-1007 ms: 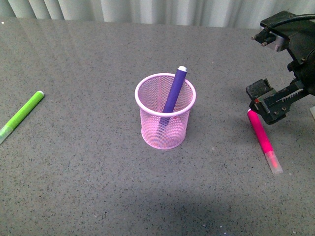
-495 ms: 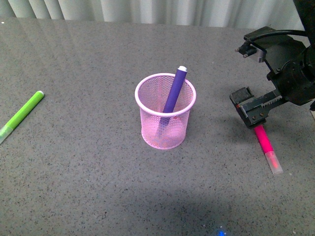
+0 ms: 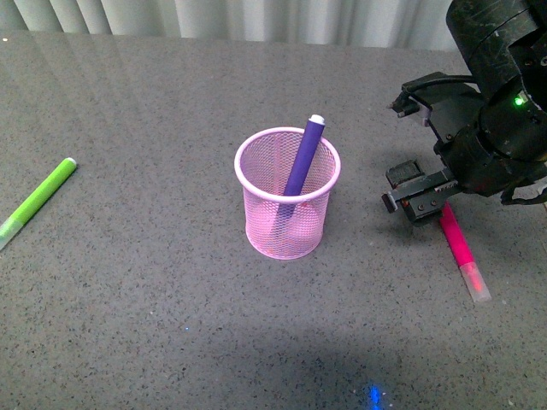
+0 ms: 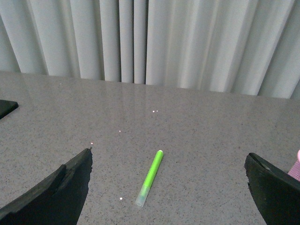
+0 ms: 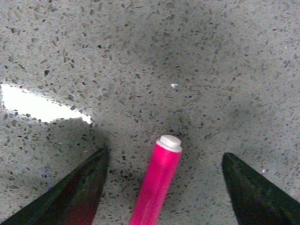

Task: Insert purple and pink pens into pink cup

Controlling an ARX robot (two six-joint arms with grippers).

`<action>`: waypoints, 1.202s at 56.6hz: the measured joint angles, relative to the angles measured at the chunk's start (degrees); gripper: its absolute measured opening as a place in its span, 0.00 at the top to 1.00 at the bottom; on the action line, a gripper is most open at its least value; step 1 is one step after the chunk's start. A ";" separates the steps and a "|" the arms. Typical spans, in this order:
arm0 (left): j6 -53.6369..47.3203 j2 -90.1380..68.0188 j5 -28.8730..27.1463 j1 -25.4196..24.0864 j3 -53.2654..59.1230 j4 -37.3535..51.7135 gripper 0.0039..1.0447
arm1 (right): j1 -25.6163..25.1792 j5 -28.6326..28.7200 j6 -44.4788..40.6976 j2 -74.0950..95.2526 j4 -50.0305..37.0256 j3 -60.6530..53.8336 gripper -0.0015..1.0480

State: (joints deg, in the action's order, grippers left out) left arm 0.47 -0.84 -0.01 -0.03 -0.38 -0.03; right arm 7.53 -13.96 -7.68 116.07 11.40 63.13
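In the round pink wire-mesh cup [image 3: 267, 224], a slim purple pen [image 3: 309, 141].

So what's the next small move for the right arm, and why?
Probably lower the right gripper and close its fingers on the pink pen. The purple pen already stands in the pink cup, while the pink pen lies on the table, its end showing between the open fingers, not yet gripped.

A grey speckled stone surface [image 3: 154, 299] carries a round pale-pink wire-mesh cup [image 3: 286, 213] standing left of the right claw [image 5: 164, 157]. A magenta-pink marker pen [image 3: 457, 243] lies flat beneath that claw. A lime-green marker [image 3: 38, 198] lies far left of it.
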 joint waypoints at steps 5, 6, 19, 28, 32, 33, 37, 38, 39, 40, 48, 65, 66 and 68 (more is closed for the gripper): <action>0.00 0.00 0.00 0.00 0.00 0.00 0.07 | 0.33 0.46 0.85 0.61 0.74 0.48 0.48; 0.00 0.00 -0.02 0.00 0.00 0.00 0.07 | 0.35 0.50 1.01 0.79 0.83 0.57 0.51; 0.00 0.00 0.00 0.00 0.00 0.00 0.07 | 1.11 0.57 2.32 1.33 1.33 0.87 0.84; 0.00 0.00 -0.02 0.00 0.00 0.00 0.07 | 1.36 1.25 2.43 -0.26 -0.70 0.22 0.92; 0.00 0.00 -0.02 0.00 0.00 0.00 0.07 | 1.36 1.81 2.73 -3.19 -2.91 -1.31 0.92; 0.00 0.00 -0.02 0.00 0.00 0.00 0.07 | 1.36 2.03 3.08 -4.42 -3.56 -1.79 0.92; 0.00 0.00 0.00 0.00 0.00 0.00 0.07 | 1.51 4.28 5.22 -9.16 -5.68 -2.97 0.92; 0.00 0.00 0.00 0.00 0.00 0.00 0.07 | 1.55 4.57 5.46 -10.05 -5.81 -3.08 0.92; 0.00 0.00 -0.02 0.00 0.00 0.00 0.07 | 1.79 4.81 5.81 -12.02 -6.32 -3.34 0.92; 0.00 0.00 0.00 0.00 0.00 0.00 0.07 | 1.92 4.79 6.16 -13.00 -6.67 -3.50 0.92; 0.00 0.00 -0.02 0.00 0.00 0.00 0.07 | 5.31 4.17 12.63 -25.99 -11.85 -4.85 0.92; 0.00 0.00 -0.02 0.00 0.00 0.00 0.07 | 16.55 -6.43 34.69 -24.48 -21.68 -5.57 0.92; 0.00 0.00 -0.02 0.00 0.00 0.00 0.07 | 16.76 -6.71 35.19 -24.15 -22.01 -5.57 0.92; 0.00 0.00 0.00 0.00 0.00 0.00 0.07 | 17.40 -7.54 36.22 -23.21 -22.86 -5.57 0.92</action>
State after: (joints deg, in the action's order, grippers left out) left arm 0.47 -0.84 -0.01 -0.03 -0.38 -0.03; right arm 24.93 -21.50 28.53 92.86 -11.46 57.56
